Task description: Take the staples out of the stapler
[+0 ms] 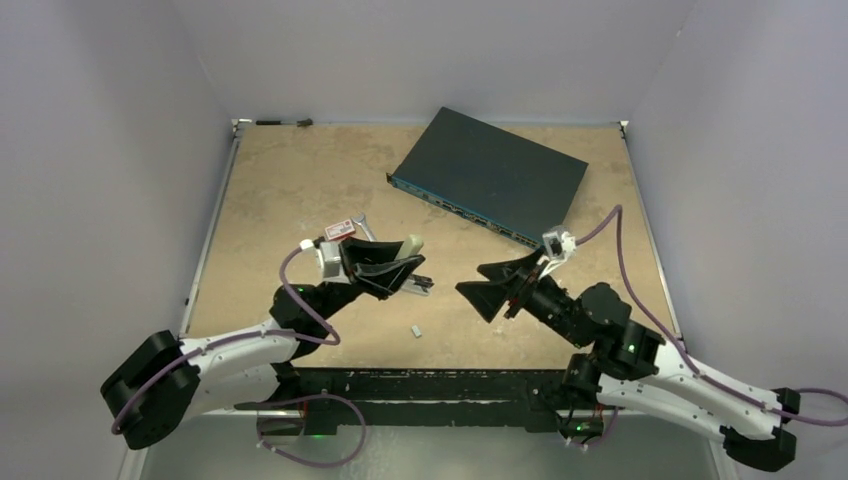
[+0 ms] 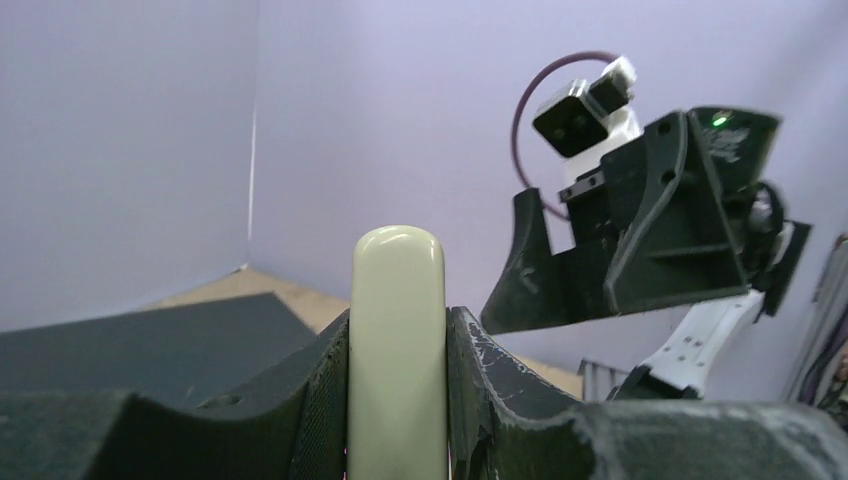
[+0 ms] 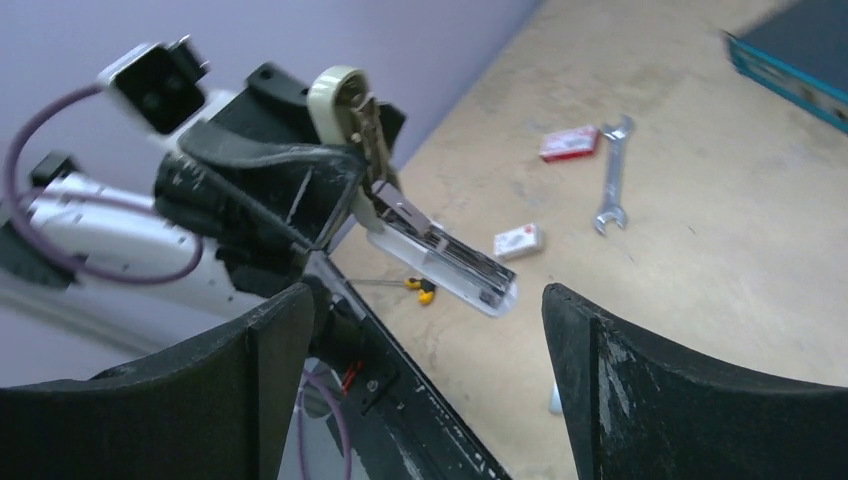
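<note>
My left gripper (image 1: 392, 266) is shut on the stapler (image 1: 408, 246) and holds it above the table. In the left wrist view the stapler's pale grey-green top (image 2: 397, 350) stands between the fingers (image 2: 500, 390). In the right wrist view the stapler (image 3: 345, 100) hangs open, and its metal channel (image 3: 450, 258) points down and right. I cannot make out staples in the channel. My right gripper (image 1: 487, 286) is open and empty, facing the stapler from the right, a short gap away; its fingers (image 3: 610, 380) frame that view.
A small grey piece (image 1: 415, 329) lies on the table below the stapler. A wrench (image 3: 610, 175), a red-and-white box (image 3: 568, 143), a small white box (image 3: 518, 240) and a yellow-handled tool (image 3: 422, 288) lie nearby. A dark network switch (image 1: 490, 175) sits at the back.
</note>
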Robot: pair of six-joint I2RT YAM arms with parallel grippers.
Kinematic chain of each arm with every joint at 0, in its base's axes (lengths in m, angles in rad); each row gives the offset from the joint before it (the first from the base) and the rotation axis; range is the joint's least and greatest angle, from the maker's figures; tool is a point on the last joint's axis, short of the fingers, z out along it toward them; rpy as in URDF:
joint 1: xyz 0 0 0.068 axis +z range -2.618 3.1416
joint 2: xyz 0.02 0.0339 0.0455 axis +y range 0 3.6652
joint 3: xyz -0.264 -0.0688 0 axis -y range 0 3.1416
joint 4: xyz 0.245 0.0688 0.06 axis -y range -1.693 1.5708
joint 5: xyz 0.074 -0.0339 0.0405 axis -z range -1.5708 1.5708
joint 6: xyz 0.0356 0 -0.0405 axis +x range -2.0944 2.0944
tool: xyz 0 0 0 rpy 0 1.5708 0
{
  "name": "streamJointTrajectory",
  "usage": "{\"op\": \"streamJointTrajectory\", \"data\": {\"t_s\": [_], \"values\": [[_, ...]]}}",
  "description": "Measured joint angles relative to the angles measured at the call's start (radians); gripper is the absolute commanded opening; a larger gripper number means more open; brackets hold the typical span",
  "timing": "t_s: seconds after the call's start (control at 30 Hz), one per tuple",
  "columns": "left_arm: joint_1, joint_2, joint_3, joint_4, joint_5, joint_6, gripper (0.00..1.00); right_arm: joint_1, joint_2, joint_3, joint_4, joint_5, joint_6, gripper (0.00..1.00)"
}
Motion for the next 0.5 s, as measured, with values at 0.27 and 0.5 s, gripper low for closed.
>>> {"op": "streamJointTrajectory", "data": {"t_s": [0.27, 0.5], "values": [[0.0, -0.212, 0.021, -0.043, 0.067, -0.118, 0.0, 0.0, 0.323, 0.115, 0.204, -0.396, -0.373, 0.85], [0.0, -0.378, 0.09, -0.282, 0.166, -0.134, 0.0, 0.0, 0.439, 0.178, 0.257, -0.593, -0.64, 0.87]]}}
